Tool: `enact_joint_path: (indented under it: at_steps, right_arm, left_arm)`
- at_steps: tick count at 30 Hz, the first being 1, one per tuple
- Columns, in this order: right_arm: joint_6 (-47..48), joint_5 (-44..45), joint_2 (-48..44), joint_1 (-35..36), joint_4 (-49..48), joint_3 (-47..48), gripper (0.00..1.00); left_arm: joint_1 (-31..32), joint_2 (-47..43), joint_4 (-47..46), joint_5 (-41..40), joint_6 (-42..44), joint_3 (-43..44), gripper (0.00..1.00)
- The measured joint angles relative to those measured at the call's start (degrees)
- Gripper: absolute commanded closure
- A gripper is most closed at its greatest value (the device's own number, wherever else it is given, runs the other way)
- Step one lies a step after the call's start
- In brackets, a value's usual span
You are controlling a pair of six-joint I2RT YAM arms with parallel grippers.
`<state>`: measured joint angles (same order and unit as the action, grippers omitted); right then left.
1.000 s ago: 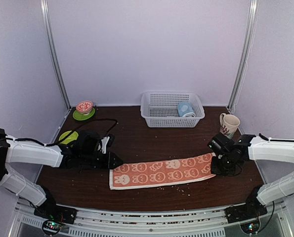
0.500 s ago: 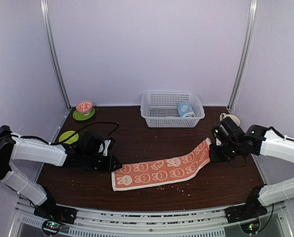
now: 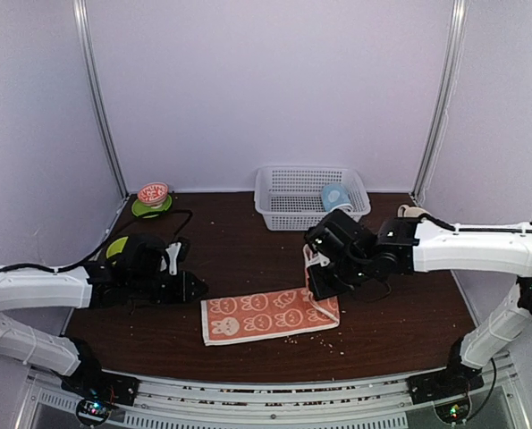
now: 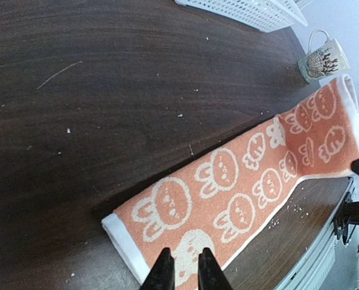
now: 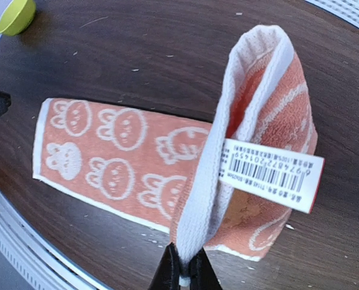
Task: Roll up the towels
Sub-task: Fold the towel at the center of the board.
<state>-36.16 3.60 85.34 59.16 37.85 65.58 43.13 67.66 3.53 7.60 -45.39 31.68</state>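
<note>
Right claw [image 5: 182, 273]: jaws pinched tight on the white hem of the orange-red towel [image 3: 266, 315], the one with the white rabbit print. The held end is lifted off the bench [image 3: 248, 255] and doubled back over the cloth, so a loop stands up ahead of the fingertips. A barcode label [image 5: 270, 174] sticks out from the hem just to one side of the grip. The rest of the towel lies flat on the bench below this claw and runs away from it toward the left claw [image 4: 182, 275].

Left claw: low over the towel's far end, fingers [image 4: 163, 273] drawn close with only a thin gap. The tips sit over the cloth by its white border. They neither pinch it nor rest on it.

Beyond the right claw stands a white basket [image 3: 312, 198] with a pale blue object [image 3: 336, 197] inside; we cannot tell what it is. A mug [image 4: 324, 60] stands past the raised end. A small green bowl [image 5: 16, 15] sits behind the left claw. Crumbs are scattered on the bench near the towel's front edge.
</note>
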Motion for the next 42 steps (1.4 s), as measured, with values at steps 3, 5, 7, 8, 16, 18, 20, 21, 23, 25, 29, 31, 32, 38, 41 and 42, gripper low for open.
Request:
enact_joint_path:
  at_steps: [3, 5, 7, 8, 16, 18, 20, 21, 23, 25, 29, 31, 32, 38, 41, 42]
  right_arm:
    - [0.7, -1.6, 6.5, 3.7, -1.3, 6.1, 1.00]
    - [1.4, -2.6, 10.4, 5.7, -1.9, 9.9, 1.00]
    - [2.0, -3.6, 14.1, 7.3, -2.5, 13.2, 1.00]
    - [2.4, -4.1, 15.6, 7.9, -2.8, 14.4, 1.00]
    - [3.5, -6.4, 23.2, 9.2, -2.6, 18.3, 1.00]
    - [3.5, -6.4, 24.5, 9.3, -2.1, 19.6, 1.00]
    - [3.5, -6.4, 25.7, 9.5, -1.5, 21.4, 1.00]
    - [3.5, -6.3, 26.3, 9.6, -1.2, 22.4, 1.00]
    - [3.4, -6.1, 27.3, 10.1, -0.5, 24.2, 1.00]
    - [3.4, -6.0, 28.4, 10.7, 0.1, 26.0, 1.00]
    - [3.2, -5.8, 29.9, 11.7, 0.8, 28.5, 1.00]
    - [3.2, -5.7, 30.9, 12.1, 1.3, 29.6, 1.00]
    - [3.2, -5.7, 31.3, 12.2, 1.4, 29.9, 1.00]
    - [3.2, -6.2, 33.9, 12.7, 1.8, 30.9, 1.00]
    - [3.2, -6.5, 35.0, 12.8, 1.9, 31.6, 1.00]
    - [3.2, -6.6, 35.4, 12.9, 1.9, 32.0, 1.00]
  left_arm:
    - [0.0, -5.6, 2.8, -2.5, -1.1, -1.8, 0.85]
    - [0.0, -8.8, 4.5, -4.0, -2.0, -2.8, 0.85]
    - [0.0, -12.2, 5.8, -5.6, -3.1, -4.2, 0.85]
    - [0.0, -13.6, 6.3, -6.2, -3.6, -4.9, 0.85]
    - [0.0, -23.2, 10.8, -11.0, -6.8, -9.4, 0.85]
    - [0.0, -23.6, 11.5, -11.7, -7.1, -9.5, 0.85]
    - [0.0, -23.8, 11.8, -12.0, -7.1, -9.5, 0.85]
    - [0.0, -23.8, 11.9, -12.2, -7.1, -9.5, 0.85]
    - [0.0, -24.0, 12.3, -12.5, -7.1, -9.5, 0.85]
    - [0.0, -24.0, 12.8, -12.8, -7.1, -9.6, 0.85]
    - [0.0, -24.2, 13.1, -12.9, -7.3, -9.9, 0.85]
    - [0.0, -24.3, 13.3, -12.9, -7.3, -10.1, 0.85]
    - [0.0, -24.3, 13.3, -12.9, -7.4, -10.1, 0.85]
    - [0.0, -24.3, 13.3, -12.9, -7.7, -10.6, 0.85]
    - [0.0, -24.3, 13.3, -12.9, -7.8, -10.7, 0.85]
    - [0.0, -24.3, 13.3, -12.9, -7.8, -10.7, 0.85]
